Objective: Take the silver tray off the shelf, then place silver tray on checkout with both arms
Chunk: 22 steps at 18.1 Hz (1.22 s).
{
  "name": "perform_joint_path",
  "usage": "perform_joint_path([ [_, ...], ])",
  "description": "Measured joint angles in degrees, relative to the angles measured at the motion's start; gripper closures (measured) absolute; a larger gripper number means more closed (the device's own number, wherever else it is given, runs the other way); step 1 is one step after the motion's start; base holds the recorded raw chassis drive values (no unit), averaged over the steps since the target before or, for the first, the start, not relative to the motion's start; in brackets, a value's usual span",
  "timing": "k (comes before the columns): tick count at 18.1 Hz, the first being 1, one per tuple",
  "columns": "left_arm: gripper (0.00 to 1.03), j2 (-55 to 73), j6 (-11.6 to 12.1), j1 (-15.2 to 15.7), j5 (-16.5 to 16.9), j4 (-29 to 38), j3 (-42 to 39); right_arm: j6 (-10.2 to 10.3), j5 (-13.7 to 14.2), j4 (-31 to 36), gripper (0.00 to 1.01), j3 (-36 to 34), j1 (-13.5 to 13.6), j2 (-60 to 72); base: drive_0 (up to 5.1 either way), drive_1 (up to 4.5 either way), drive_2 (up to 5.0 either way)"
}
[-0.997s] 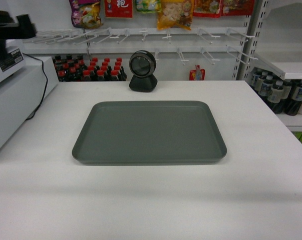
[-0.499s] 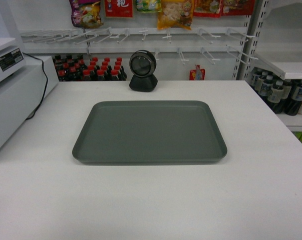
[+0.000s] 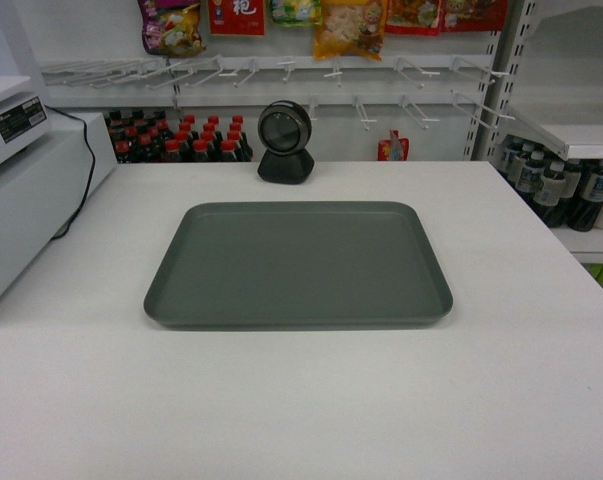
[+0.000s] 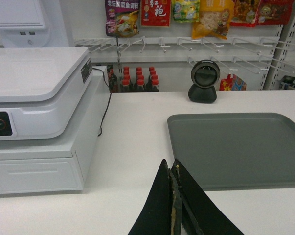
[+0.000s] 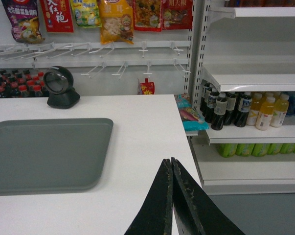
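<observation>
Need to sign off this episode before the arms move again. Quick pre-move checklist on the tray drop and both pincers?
1. Silver tray lying flat on the checkout: ok.
2. Tray fully supported, no edge past the counter rim: ok in the head view.
3. Left pincer let go of the tray: ok, fingers together, short of the tray's near edge.
4. Right pincer let go: ok, fingers together, off to the tray's right.
5. Tray apart from the black scanner behind it: ok, bare counter between them.
6. Tray apart from the cash register on the left: ok.
</observation>
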Motion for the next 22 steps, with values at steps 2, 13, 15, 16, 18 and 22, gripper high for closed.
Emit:
perform_joint_path([
  [2, 1.02, -5.0, 0.0, 0.0, 0.0, -4.1, -0.4, 0.0, 0.0, -4.2, 0.99, -0.6, 0.0, -4.8, 0.0, 0.0, 0.0],
  [13, 1.02, -24.6, 0.0, 0.0, 0.0, -22.4, -0.6, 0.0, 0.0, -23.1, 0.99, -0.8, 0.0, -25.4, 0.0, 0.0, 0.0],
  [15, 1.02, -27.2, 0.0, 0.0, 0.0, -25.0, -0.6, 0.0, 0.0, -25.8, 0.99, -0.8, 0.0, -28.1, 0.0, 0.0, 0.0],
  [16, 1.02, -28.7, 0.0, 0.0, 0.0, -26.4, -0.6, 0.0, 0.0, -27.1, 0.99, -0.8, 0.0, -29.4, 0.0, 0.0, 0.0],
  [18, 1.02, -31.1, 0.0, 0.0, 0.0, -28.8, -0.6, 0.0, 0.0, -29.8, 0.99, -0.8, 0.0, -32.2, 0.0, 0.0, 0.0],
  [22, 1.02, -34.9, 0.0, 0.0, 0.0, -32.6, -0.6, 0.0, 0.0, -33.8, 0.99, -0.8, 0.0, -36.2, 0.0, 0.0, 0.0],
])
